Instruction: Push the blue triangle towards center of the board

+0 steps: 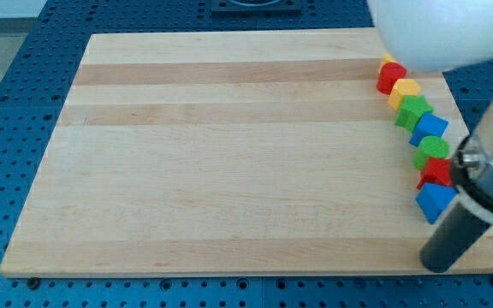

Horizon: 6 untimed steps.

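A chain of small blocks runs down the right side of the wooden board [229,162]. At its lower end lies a blue block [435,201] that looks like the triangle, touching a red block [437,171] above it. My tip [437,263] is on the board just below and slightly right of this blue block, a short gap away. The dark rod slants up to the right from it.
Further up the chain sit a green block [432,151], a second blue block [430,128], a green star-like block [413,111], a yellow block [405,90], a red block [391,77] and a small yellow block [389,59]. The white arm body [443,30] hides the top right corner.
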Each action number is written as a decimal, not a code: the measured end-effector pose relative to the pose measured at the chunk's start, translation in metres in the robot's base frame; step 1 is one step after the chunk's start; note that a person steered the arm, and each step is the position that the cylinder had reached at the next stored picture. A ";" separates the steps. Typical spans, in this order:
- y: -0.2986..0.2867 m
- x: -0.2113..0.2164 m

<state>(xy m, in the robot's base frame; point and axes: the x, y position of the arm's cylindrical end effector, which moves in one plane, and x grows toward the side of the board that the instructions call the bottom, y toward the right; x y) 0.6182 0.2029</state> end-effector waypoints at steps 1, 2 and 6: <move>0.051 -0.008; 0.053 -0.032; -0.081 -0.055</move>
<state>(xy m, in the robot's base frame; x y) 0.5633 0.1217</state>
